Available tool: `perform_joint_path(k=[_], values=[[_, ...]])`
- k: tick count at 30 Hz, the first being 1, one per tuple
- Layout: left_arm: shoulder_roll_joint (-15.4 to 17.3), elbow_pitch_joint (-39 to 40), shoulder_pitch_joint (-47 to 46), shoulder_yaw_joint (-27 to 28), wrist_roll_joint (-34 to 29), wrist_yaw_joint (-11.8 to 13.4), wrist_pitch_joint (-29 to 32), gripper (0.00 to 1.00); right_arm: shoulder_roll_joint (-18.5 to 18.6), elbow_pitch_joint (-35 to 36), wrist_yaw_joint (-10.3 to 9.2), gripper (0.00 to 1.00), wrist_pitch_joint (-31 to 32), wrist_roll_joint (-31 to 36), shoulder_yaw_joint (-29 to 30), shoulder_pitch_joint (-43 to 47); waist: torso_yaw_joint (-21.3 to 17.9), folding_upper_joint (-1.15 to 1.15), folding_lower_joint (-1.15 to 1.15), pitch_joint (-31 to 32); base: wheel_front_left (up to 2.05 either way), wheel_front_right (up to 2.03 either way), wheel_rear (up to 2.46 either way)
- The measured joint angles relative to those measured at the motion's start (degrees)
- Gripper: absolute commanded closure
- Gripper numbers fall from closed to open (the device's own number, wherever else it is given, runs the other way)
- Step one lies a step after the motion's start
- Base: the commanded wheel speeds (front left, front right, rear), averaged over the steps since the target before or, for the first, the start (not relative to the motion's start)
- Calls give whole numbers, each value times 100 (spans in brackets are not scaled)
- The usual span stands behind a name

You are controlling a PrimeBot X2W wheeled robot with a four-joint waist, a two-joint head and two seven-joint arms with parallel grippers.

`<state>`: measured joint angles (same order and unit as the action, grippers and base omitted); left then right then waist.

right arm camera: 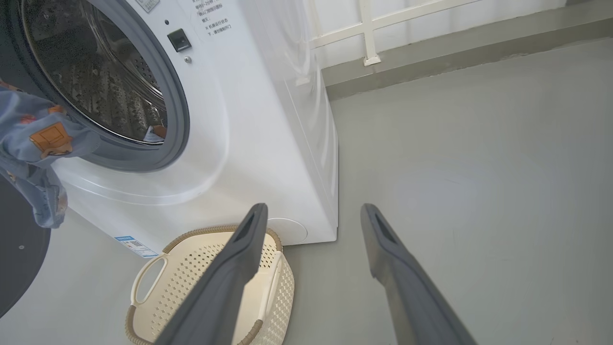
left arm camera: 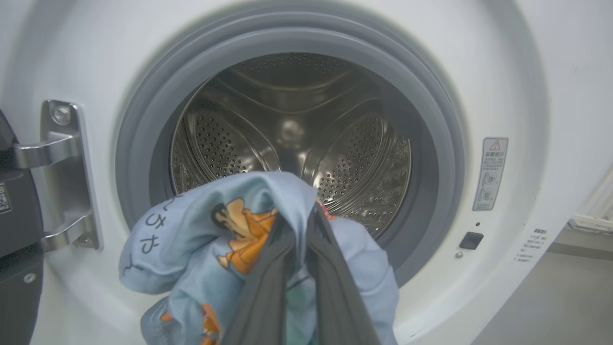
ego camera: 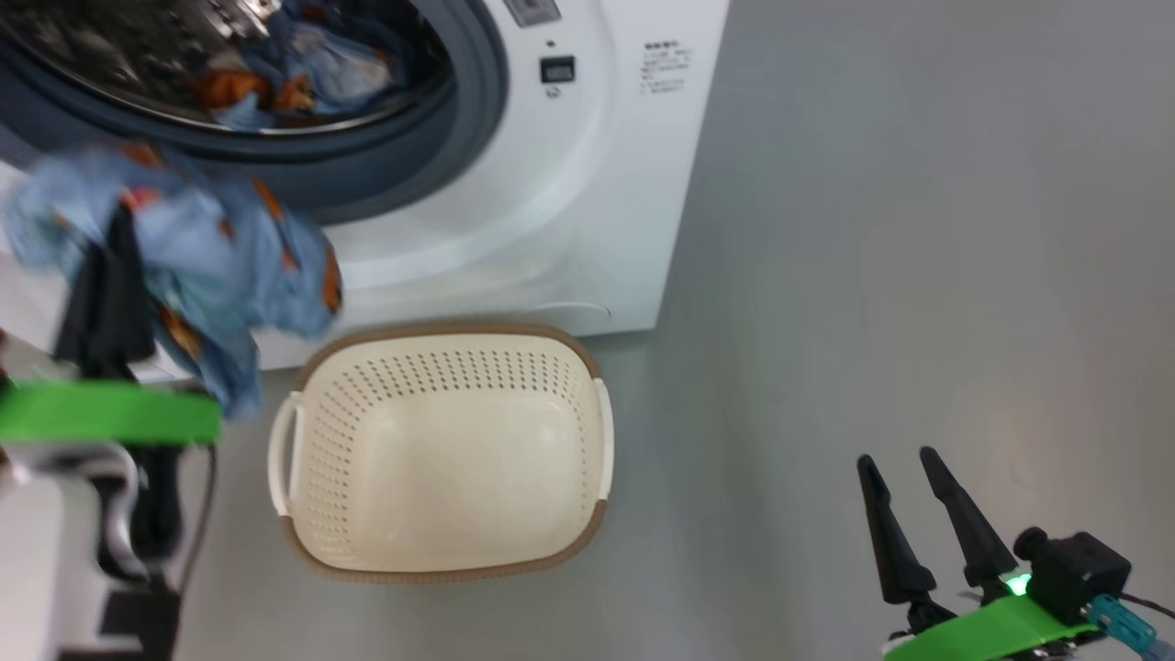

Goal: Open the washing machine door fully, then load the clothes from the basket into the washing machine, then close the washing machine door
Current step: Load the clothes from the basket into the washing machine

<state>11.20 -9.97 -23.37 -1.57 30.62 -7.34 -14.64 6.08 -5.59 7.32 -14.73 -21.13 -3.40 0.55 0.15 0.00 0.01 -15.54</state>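
Grey floor (ego camera: 918, 229) runs bare to the right of the washing machine (ego camera: 587, 184), and the trouble I foresee sits at its mouth. A light-blue garment (left arm camera: 206, 230) hangs bunched in my left claw (left arm camera: 300, 225), whose fingers are pinched tight through the cloth. It is just in front of the lower edge of the opening, not yet past the grey gasket (left arm camera: 139, 143). Much of the fabric droops below the claw. If I push straight in, I judge the trailing part will drag on the gasket lip and end up draped outside. Released too soon, it would slide onto the floor or onto the washing machine door (left arm camera: 19, 278), swung open at the left. A tail left over the lip would be trapped when the door shuts. Cloth could also cling to the fingers on release. Other clothes (ego camera: 294, 78) already lie in the drum (left arm camera: 297, 120). The basket (ego camera: 441, 574) stands on the floor just before the machine and looks empty. My right claw (ego camera: 895, 456) hangs wide and idle, well apart from it all.
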Motion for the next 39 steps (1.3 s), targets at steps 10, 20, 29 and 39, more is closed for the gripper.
perform_joint_path(k=[10, 20, 29, 39], values=[[450, -1306, -1733, -140, 260, 0, -5, 100, -226, 4, 0, 0, 0, 32, -194, -332, -553, 0, 0, -561, 0, 0, 0], [810, -2683, -2849, -570, 520, 0, -5, 100, -293, 74, 0, 0, 0, 33, -333, -644, -966, 0, 0, -1052, 0, 0, 0], [1205, -3386, -3755, -702, 454, 0, -5, 100, -313, 113, 0, 0, 0, -1, -457, -695, -1253, 0, -1, -1370, 0, 0, 0], [1239, -2658, -4319, 89, -270, 0, -9, 68, -318, 189, 0, 0, 0, -60, -485, -917, -1361, 0, 0, -1683, 0, 0, 0]])
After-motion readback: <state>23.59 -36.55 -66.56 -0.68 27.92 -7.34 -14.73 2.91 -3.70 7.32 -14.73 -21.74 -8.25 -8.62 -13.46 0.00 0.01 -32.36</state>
